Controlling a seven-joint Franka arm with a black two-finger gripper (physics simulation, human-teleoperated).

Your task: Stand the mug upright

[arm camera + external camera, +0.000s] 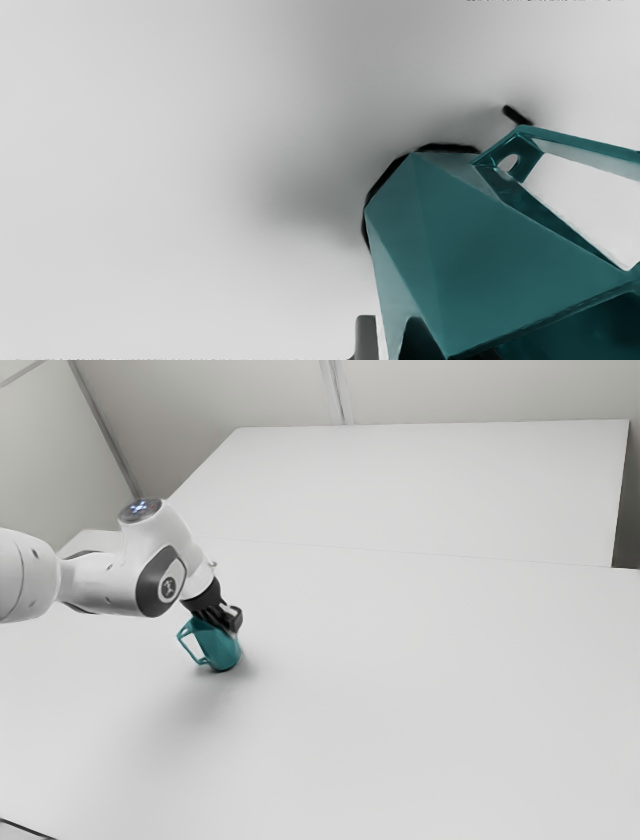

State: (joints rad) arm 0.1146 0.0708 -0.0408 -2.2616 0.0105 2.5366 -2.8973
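Teal mug right under my pincer, base down at the counter, handle toward the exterior view's left. Can't tell pincer opening or grip. Mug interior dark, contents unclear.

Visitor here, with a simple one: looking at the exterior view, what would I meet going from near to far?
A thin dark line at the near corner → the teal mug → a faint seam running across → the pale wall.
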